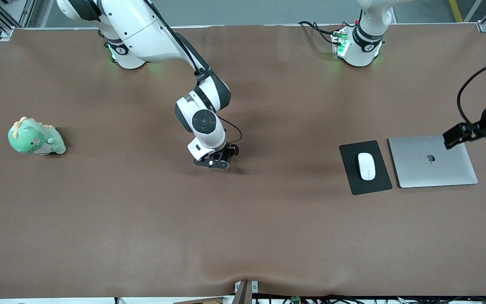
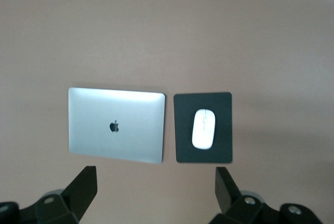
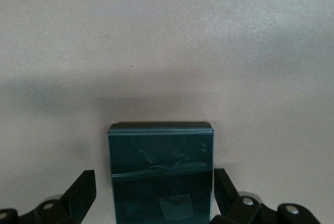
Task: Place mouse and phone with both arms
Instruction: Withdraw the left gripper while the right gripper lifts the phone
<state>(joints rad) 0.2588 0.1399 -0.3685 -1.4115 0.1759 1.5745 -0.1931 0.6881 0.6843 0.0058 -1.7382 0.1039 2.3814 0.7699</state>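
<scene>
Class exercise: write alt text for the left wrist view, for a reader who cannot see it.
Seen from above, a small white oval mouse lies on a flat black rectangular mat, beside a closed silver laptop on a brown cloth-covered table. The left gripper hangs over them, its black fingers spread open and holding nothing.

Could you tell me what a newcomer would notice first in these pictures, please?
Probably the right claw, down at the middle of the table with the phone between its open fingers. Next, the white mouse on a black mat beside the closed silver laptop toward the left arm's end, and the green plush dinosaur toward the right arm's end.
</scene>
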